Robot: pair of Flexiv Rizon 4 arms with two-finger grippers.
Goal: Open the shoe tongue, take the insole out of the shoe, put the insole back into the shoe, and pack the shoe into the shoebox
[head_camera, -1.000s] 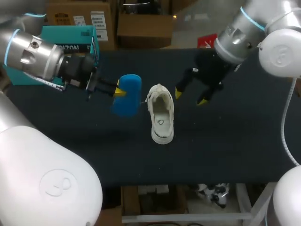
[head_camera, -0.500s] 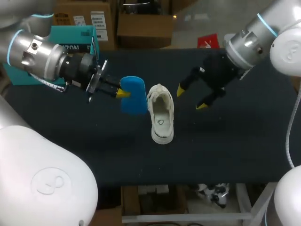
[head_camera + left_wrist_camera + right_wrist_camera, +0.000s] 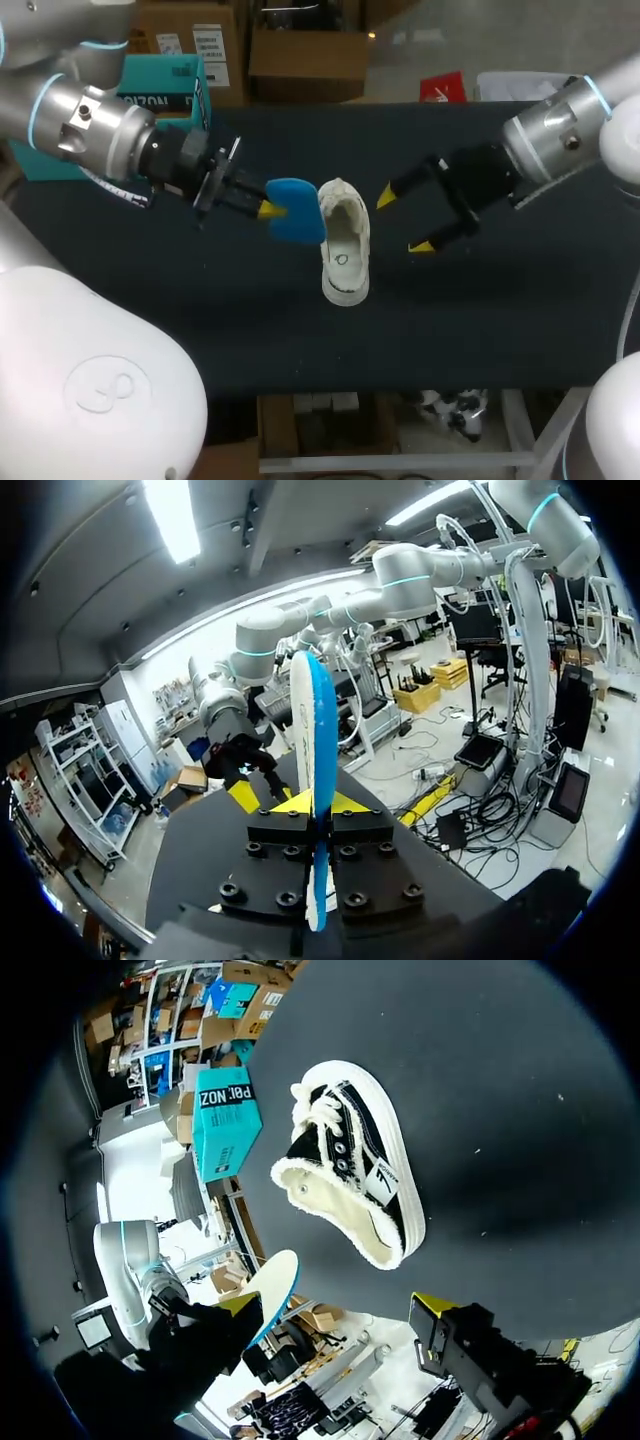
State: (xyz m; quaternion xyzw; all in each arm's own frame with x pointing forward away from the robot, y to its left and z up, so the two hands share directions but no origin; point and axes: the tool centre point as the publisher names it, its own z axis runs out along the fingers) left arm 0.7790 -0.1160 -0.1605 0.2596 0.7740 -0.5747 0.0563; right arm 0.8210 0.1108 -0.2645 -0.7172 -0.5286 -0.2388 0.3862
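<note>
- A dark table fills the middle of the scene, running from the left side to the right.
- A white shoe lies near the table's middle, opening upward, its laced end toward the far edge.
- A teal shoebox sits at the far left corner, partly hidden behind the left arm.
- The left arm comes in from the left, held high and nearly level over the table.
- The left gripper is clamped on a blue insole. The left wrist view shows the insole edge-on, pinched from both sides.
- The insole is held above the table, to the left of the shoe. The two do not touch.
- The right arm comes in from the right, its wrist pointing left toward the shoe.
- The right gripper is spread wide with nothing between its fingers, near the shoe's right side but apart from it.
- A broad band of dark tabletop lies between the shoe and the near edge, and another between the right gripper and the right edge.
- The shoe is well apart from the shoebox, with the left arm across the stretch between them.
</note>
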